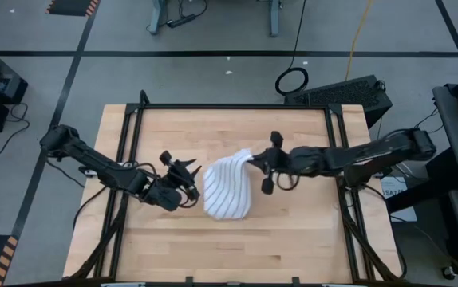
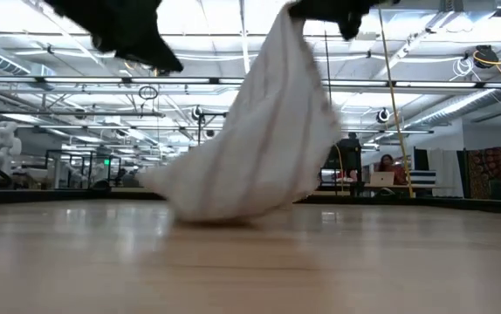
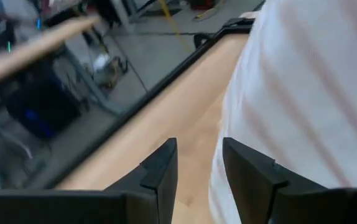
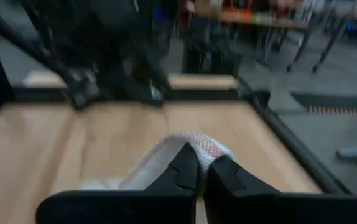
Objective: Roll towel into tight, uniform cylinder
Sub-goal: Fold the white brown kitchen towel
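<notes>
The white pinstriped towel (image 1: 227,187) stands bunched at the table's middle. Its far right corner is drawn up and its lower part (image 2: 224,205) rests on the wood. My right gripper (image 1: 254,163) is shut on that raised corner, coming in from the table's right. My left gripper (image 1: 191,182) stands open just left of the towel. In the left wrist view only bare wood shows between its fingers (image 3: 160,174), and the towel (image 3: 303,93) lies beside one finger. I cannot tell whether it touches. My right gripper (image 4: 202,171) pinches a bunched corner of the towel (image 4: 191,142) between its two fingers, with the cloth humped just beyond the fingertips. The fingers come nearly level from the table's right side. The towel hangs slanting below them (image 2: 285,96), its lower end on the table.
Black frame rails (image 1: 133,127) run along the table's left, right and far edges. Bare wood (image 1: 237,247) lies between the towel and the near edge. A black box-like case sits beyond the far right corner. A person (image 2: 386,166) sits far off in the room.
</notes>
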Tool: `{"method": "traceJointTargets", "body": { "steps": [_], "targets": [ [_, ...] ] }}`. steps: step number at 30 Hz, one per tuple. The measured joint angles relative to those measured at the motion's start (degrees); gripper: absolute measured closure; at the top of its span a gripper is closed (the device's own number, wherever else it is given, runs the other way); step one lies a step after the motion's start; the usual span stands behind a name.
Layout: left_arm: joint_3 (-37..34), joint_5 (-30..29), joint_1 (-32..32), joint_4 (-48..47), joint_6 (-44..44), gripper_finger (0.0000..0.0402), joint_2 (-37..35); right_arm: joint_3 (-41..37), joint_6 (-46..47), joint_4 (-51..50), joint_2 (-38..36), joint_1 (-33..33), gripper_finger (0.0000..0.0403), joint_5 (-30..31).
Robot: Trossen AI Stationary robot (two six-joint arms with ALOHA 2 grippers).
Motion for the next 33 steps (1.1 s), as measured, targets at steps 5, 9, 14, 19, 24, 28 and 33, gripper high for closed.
{"method": "traceJointTargets", "body": {
  "steps": [5,9,14,19,24,28,33],
  "targets": [
    [-2.83,1.33,1.20,0.84,-7.83,0.0267,0.04,0.00,-3.15,6.58,-5.01,0.02,0.0402,-0.01],
    [-2.98,6.24,1.58,2.92,-7.49,0.0267,0.04,0.00,-3.84,12.00,-8.19,-0.01,0.0402,0.34],
    [-2.98,9.48,1.58,15.41,2.34,0.0267,1.68,0.00,-4.29,15.64,-8.95,-0.02,0.0403,7.29],
    [-2.96,11.53,1.53,36.30,16.90,0.0267,7.06,0.00,-3.97,12.53,-6.30,-0.11,0.0403,11.76],
    [-2.58,17.64,2.12,61.32,30.53,0.0267,15.46,-0.02,0.61,10.36,-2.99,-0.11,0.0399,10.21],
    [0.09,25.70,3.84,72.93,36.72,0.0267,23.36,-0.02,3.57,11.26,-0.30,-0.11,0.0396,8.52],
    [5.26,31.89,6.61,73.09,41.73,0.0267,31.85,-0.02,4.32,11.20,1.04,-0.11,0.0399,8.49]
  ]
}}
